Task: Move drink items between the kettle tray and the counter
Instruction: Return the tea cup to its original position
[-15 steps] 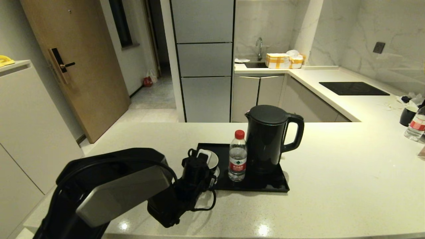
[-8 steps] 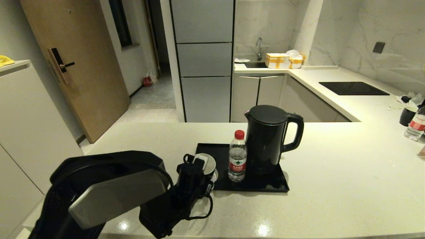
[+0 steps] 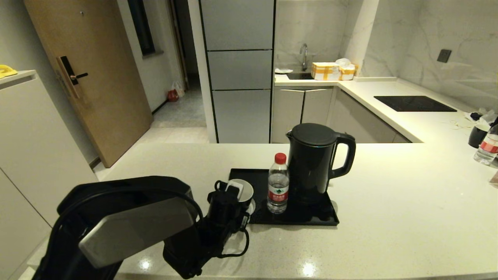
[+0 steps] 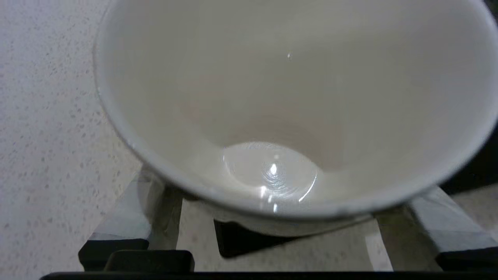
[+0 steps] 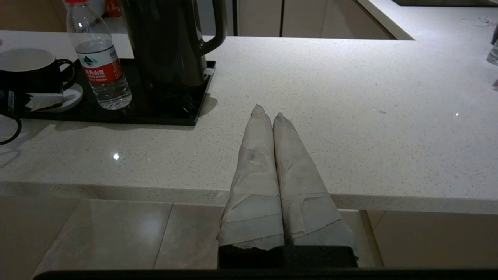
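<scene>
The black mug [image 3: 244, 191] with a white inside stands at the kettle tray's [image 3: 311, 218] near left corner, on the white saucer [image 5: 72, 99]. My left gripper [image 3: 233, 194] is shut on the mug; its taped fingers [image 4: 128, 217] hug both sides under the rim, and the mug [image 4: 295, 97] fills the left wrist view. The red-capped water bottle [image 3: 278, 183] and the tall black kettle [image 3: 313, 163] stand on the tray. My right gripper [image 5: 268, 111] is shut and empty over the counter's [image 3: 389, 217] near edge, right of the tray; it is not in the head view.
A second dark mug [image 3: 477, 136] and water bottle [image 3: 487, 147] stand at the counter's far right edge. A black hob [image 3: 414, 103] lies on the back counter, with yellow boxes [image 3: 327, 71] by the sink. My left arm [image 3: 132, 221] covers the counter's near left.
My left arm has drawn back slightly toward me and the mug has shifted with it; over the last half second nothing has visibly moved. Kettle and bottle are unmoved.
</scene>
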Tool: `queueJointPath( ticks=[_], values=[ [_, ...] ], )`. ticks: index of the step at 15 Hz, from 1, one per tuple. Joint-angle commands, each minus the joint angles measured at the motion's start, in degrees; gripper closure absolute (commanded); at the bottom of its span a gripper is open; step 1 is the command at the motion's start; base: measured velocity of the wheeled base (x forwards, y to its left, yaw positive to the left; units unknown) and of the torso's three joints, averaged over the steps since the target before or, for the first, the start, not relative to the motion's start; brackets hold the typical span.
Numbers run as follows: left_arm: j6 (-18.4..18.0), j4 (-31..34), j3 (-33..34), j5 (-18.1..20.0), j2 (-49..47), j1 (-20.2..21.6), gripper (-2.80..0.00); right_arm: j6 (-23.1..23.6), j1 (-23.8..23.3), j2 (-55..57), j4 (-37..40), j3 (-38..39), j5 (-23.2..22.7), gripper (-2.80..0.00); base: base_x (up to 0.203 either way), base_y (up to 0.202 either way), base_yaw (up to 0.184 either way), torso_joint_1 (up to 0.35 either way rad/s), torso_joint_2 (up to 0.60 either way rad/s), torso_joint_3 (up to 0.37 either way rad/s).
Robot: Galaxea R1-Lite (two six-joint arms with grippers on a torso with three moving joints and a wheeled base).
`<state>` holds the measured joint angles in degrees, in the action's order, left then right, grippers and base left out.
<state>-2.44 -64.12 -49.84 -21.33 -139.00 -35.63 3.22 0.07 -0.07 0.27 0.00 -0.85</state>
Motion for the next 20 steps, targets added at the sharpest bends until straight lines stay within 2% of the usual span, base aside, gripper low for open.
queueJointPath(
  ticks=[1, 13, 20],
  values=[
    [-0.02, 0.05, -1.21, -0.07, -0.13, 0.04, 0.0, 0.03, 0.01, 0.07, 0.0, 0.0, -0.03, 0.0, 0.0, 0.0, 0.0, 0.0, 0.0, 0.0],
    [0.26, 3.08, -5.52, 0.68, -1.6, -0.43, 0.0, 0.03, 0.01, 0.07, 0.0, 0.0, -0.03, 0.0, 0.0, 0.0, 0.0, 0.0, 0.0, 0.0],
    [0.68, 7.43, -7.47, 1.47, -0.84, -1.02, 0.0, 0.03, 0.01, 0.07, 0.0, 0.0, -0.03, 0.0, 0.0, 0.0, 0.0, 0.0, 0.0, 0.0]
  ],
)
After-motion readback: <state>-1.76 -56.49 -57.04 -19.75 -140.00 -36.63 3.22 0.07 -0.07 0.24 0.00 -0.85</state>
